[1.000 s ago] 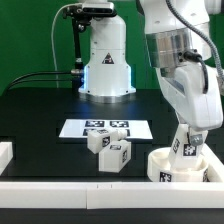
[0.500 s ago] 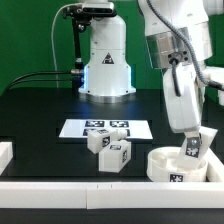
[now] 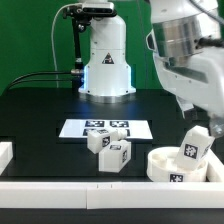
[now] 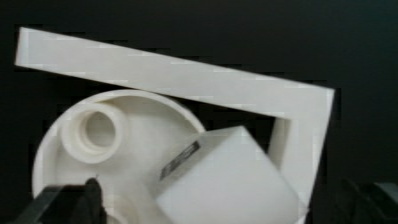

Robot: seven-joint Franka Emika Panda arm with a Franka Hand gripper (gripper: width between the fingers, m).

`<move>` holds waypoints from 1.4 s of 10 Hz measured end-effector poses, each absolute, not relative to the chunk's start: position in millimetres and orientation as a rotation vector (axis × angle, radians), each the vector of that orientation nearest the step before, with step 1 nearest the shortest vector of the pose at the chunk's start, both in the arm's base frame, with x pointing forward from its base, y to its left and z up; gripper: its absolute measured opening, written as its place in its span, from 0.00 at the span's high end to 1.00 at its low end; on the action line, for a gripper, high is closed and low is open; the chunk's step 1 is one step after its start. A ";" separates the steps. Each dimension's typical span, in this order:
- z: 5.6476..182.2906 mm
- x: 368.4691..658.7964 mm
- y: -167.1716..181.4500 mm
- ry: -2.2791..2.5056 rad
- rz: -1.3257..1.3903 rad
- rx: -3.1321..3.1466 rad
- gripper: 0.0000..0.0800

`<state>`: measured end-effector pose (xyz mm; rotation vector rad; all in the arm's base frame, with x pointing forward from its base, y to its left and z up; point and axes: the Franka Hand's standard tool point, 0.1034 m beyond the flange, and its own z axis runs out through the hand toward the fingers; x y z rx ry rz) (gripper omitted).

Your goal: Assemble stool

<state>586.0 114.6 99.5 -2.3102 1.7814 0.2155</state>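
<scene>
The stool's round white seat (image 3: pixel 163 166) lies at the front on the exterior view's right, tucked into the corner of the white rails. One tagged leg (image 3: pixel 194 146) stands tilted on it. Two more legs (image 3: pixel 100 140) (image 3: pixel 117 155) lie mid-table. My arm (image 3: pixel 185 50) hangs above the seat, and its fingers are hard to make out there. In the wrist view my gripper (image 4: pixel 222 205) is open. Its dark fingers (image 4: pixel 71 200) stand on either side of the leg (image 4: pixel 231 170), apart from it. The seat (image 4: pixel 151 115) shows a round socket (image 4: pixel 93 128).
The marker board (image 3: pixel 105 128) lies behind the loose legs. A white rail (image 3: pixel 70 190) runs along the front edge, with a short piece (image 3: pixel 5 152) at the exterior view's left. The rail's corner (image 4: pixel 196 72) frames the seat. The robot base (image 3: pixel 105 65) stands at the back.
The gripper has opened and let go of the leg, then risen away from it. The leg stays leaning on the seat. The loose legs have not moved.
</scene>
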 end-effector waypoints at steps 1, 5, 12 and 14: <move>98.1 585.5 113.5 1.725 0.209 -2.352 0.19; 99.2 587.2 113.6 1.044 0.090 -2.757 0.19; 94.7 583.6 107.7 -0.109 0.002 -2.996 0.19; 92.2 585.1 104.8 -0.680 -0.015 -2.991 0.19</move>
